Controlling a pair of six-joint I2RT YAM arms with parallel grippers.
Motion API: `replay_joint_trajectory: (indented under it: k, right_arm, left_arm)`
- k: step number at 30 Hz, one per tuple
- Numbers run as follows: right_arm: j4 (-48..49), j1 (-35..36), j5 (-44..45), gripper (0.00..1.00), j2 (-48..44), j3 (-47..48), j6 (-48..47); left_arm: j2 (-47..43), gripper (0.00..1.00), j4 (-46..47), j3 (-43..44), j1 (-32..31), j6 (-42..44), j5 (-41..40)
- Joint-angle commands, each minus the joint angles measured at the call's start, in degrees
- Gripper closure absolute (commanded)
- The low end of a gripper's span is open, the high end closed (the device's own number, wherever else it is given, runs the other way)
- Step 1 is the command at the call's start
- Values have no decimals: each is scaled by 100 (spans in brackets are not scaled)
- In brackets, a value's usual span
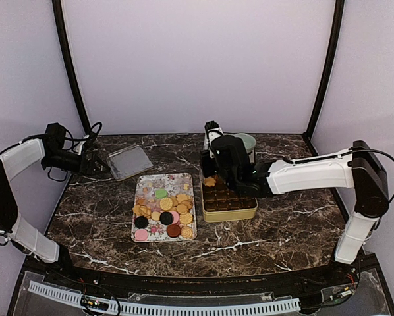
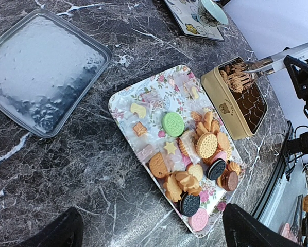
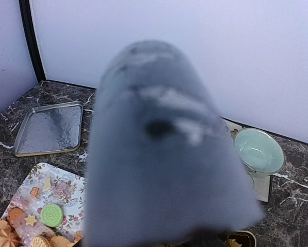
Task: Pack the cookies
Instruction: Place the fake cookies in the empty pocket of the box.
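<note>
Over tin, right gripper holds tongs

Bare bench runs down the left edge and all along the near edge, so my left hand can sweep there freely. The flat silver pan lies in the far left corner. The flowery tray fills the middle, and the gold tin sits just beside it, leaving only a narrow gap. My right hand and arm hang over the tin's far end. The green bowl blocks the far edge behind. Bench by the right edge lies bare.
</note>
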Motion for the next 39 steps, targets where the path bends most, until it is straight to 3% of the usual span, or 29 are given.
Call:
replay_joint_trajectory:
  k: [1, 14, 21, 39]
  right_arm:
    - [291, -25, -32, 57, -170, 120, 82]
    - [277, -3, -84, 55, -404, 102, 90]
    - [277, 426, -146, 55, -335, 486, -124]
    - [-264, 728, -503, 55, 1376, 1943, -115]
  left_arm:
    - [-129, 3, -76, 34, 33, 2, 113]
    - [-177, 3, -85, 16, 28, 11, 139]
    - [-142, 3, -59, 28, 34, -18, 94]
    - [-189, 3, -132, 3, 33, 64, 14]
